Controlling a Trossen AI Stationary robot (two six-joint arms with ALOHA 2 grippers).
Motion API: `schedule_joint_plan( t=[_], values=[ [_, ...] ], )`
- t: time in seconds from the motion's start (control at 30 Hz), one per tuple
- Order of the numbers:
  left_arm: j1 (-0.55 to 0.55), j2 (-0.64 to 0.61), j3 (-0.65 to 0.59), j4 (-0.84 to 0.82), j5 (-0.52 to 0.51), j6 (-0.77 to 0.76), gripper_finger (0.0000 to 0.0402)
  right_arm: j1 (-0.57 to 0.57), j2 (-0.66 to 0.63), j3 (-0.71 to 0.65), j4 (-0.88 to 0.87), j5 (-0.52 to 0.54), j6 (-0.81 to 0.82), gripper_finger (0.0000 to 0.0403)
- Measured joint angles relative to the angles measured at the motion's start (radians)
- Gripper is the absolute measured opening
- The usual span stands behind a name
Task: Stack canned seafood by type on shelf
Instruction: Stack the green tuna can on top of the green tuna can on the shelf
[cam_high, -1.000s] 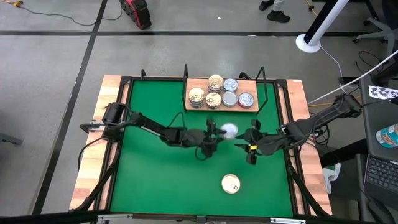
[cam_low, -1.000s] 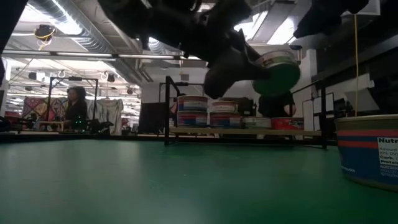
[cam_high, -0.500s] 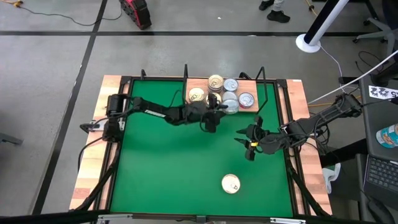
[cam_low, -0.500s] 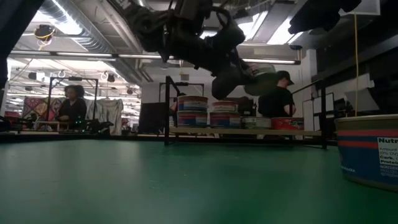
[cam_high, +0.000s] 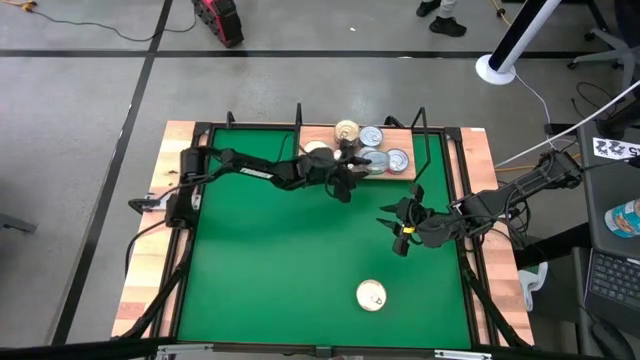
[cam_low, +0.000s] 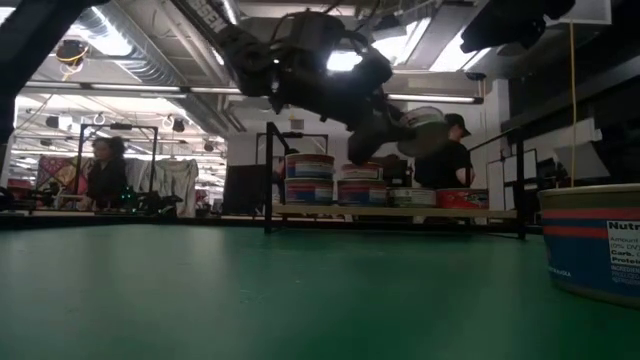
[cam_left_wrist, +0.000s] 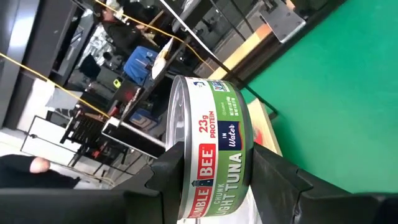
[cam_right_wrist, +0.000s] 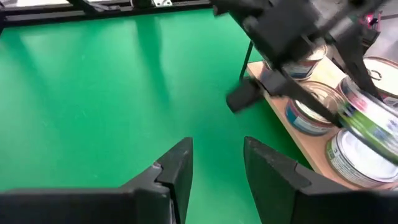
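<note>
My left gripper (cam_high: 352, 166) reaches from the table's left over the wooden shelf (cam_high: 312, 131) at the far edge, shut on a silver-topped tuna tin (cam_left_wrist: 214, 155) with a green and white label. The tin (cam_low: 425, 118) hovers above the tins standing on the shelf (cam_low: 400, 211). Two short stacks (cam_low: 310, 178) (cam_low: 362, 185) and single tins (cam_high: 397, 158) rest on the board by their bottoms. A gold-topped tin (cam_high: 371, 295) sits on the green mat near the front. My right gripper (cam_high: 400, 226) hangs open over the mat's right side, holding nothing. My left gripper pinches the tin between its two fingers, one finger (cam_left_wrist: 171, 174) against the silver top face and the other (cam_left_wrist: 273, 177) against the bottom face. The fingers come nearly level from the table's left. The tin (cam_right_wrist: 367, 118) is tilted and lifted clear above the shelf's tins.
Thin black wire posts (cam_high: 299, 115) (cam_high: 420, 120) rise from the shelf's corners. Wooden planks (cam_high: 180, 200) edge the green mat. The mat's middle (cam_high: 290, 260) is bare. People stand in the room beyond the far edge (cam_low: 105, 175).
My left gripper has carried the tin from mid-table toward the far edge, to a place above the tins on the shelf, staying shut on it and lifted clear throughout.
</note>
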Motion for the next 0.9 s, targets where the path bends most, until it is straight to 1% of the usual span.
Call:
schedule_joint_plan(
  t=[0.1, 0.17, 0.27, 0.33, 0.5, 0.9],
  values=[
    [-0.002, 0.064, 0.079, -0.013, -0.002, 0.013, 0.0153, 0.000, 0.000, 0.000, 0.008, 0.000, 0.000, 0.0143],
    [-0.002, 0.098, 0.125, -0.045, -0.024, 0.037, 0.0153, 0.000, 0.000, 0.000, 0.013, -0.001, 0.001, 0.0143],
    [-0.002, 0.115, 0.167, -0.113, -0.061, 0.030, 0.0153, 0.000, 0.000, 0.000, 0.011, -0.001, 0.001, 0.0143],
    [0.000, 0.115, 0.170, -0.145, -0.068, 0.018, 0.0153, 0.000, 0.000, 0.000, 0.011, -0.002, 0.000, 0.0143],
    [0.003, 0.117, 0.170, -0.196, -0.123, 0.023, 0.0153, 0.000, 0.000, 0.000, 0.011, -0.002, 0.000, 0.0143],
    [0.038, 0.117, 0.170, -0.248, -0.128, 0.019, 0.0153, 0.000, 0.000, 0.000, 0.010, -0.003, 0.000, 0.0143]
  ],
)
